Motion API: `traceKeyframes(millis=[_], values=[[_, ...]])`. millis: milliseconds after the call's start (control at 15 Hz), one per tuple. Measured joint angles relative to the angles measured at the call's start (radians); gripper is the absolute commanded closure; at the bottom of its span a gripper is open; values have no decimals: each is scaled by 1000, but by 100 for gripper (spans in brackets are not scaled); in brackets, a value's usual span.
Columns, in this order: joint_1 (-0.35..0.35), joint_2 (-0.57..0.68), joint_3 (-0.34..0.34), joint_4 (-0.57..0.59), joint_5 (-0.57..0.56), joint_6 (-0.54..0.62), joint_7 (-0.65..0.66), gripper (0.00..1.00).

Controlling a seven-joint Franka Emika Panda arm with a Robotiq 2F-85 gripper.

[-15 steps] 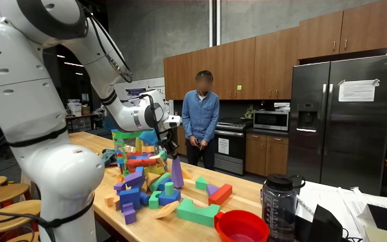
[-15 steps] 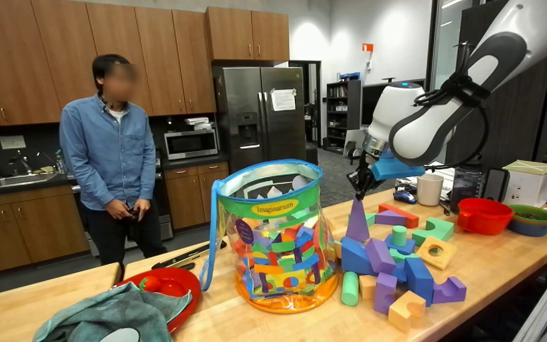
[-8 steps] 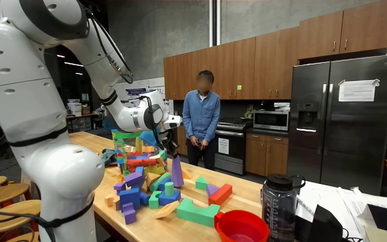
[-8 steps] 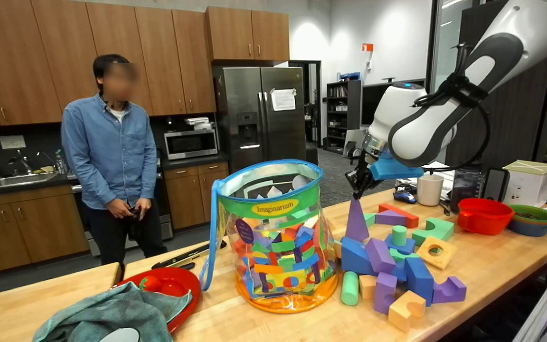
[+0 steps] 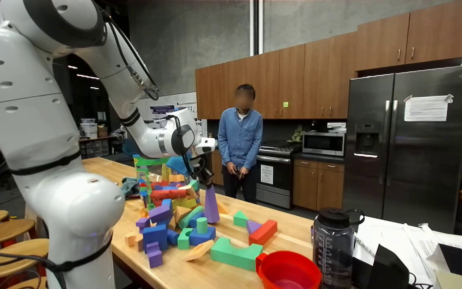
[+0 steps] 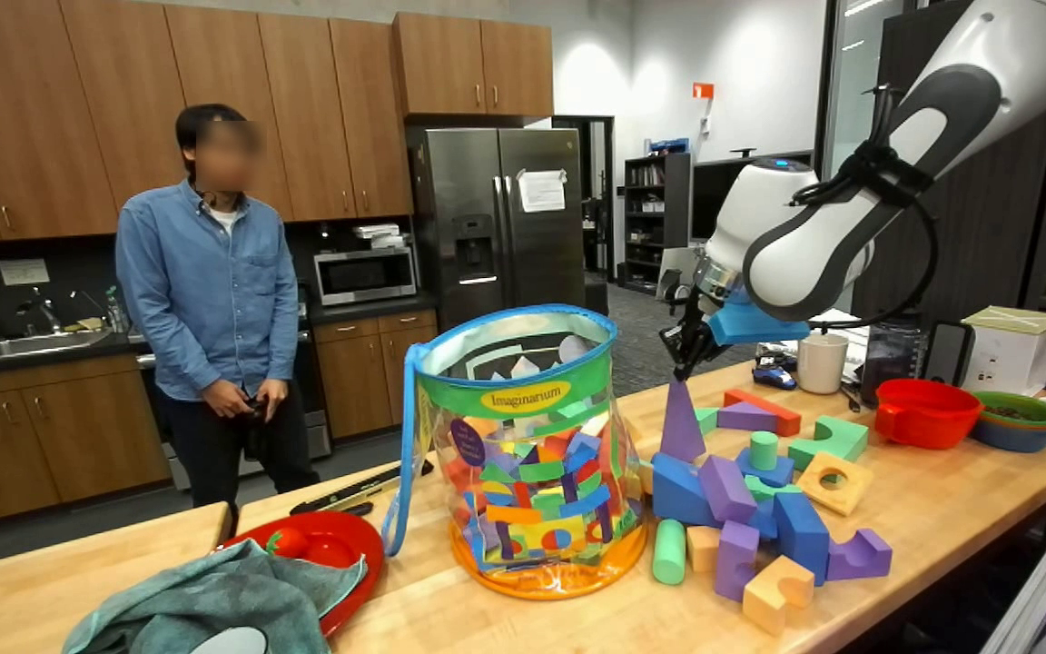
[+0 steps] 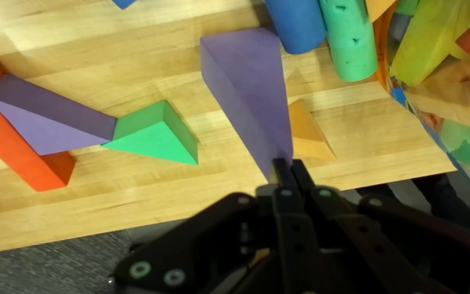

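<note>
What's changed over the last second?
Very little: the gripper edged slightly left in an exterior view, the top of the tall purple block with it. No new grasp or release shows. The red block and clear bag stayed put.

Room opens between purple pyramid [image 7: 249, 94] and green wedge [image 7: 153, 134], but the blue cylinder [image 7: 297, 26] crowds the pyramid's base.

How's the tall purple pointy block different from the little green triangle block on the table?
The tall purple tapered foam-looking block rises high; the small green triangular foam-looking block is low.
The jaws are at the purple block's narrow top; the green block sits apart from them.
Both have flat sides and one plain colour each.
</note>
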Motion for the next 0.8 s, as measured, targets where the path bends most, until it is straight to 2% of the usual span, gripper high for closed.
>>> traceKeyframes(millis=[800], values=[[-16,-10,1,28,-2,1,-25,99]])
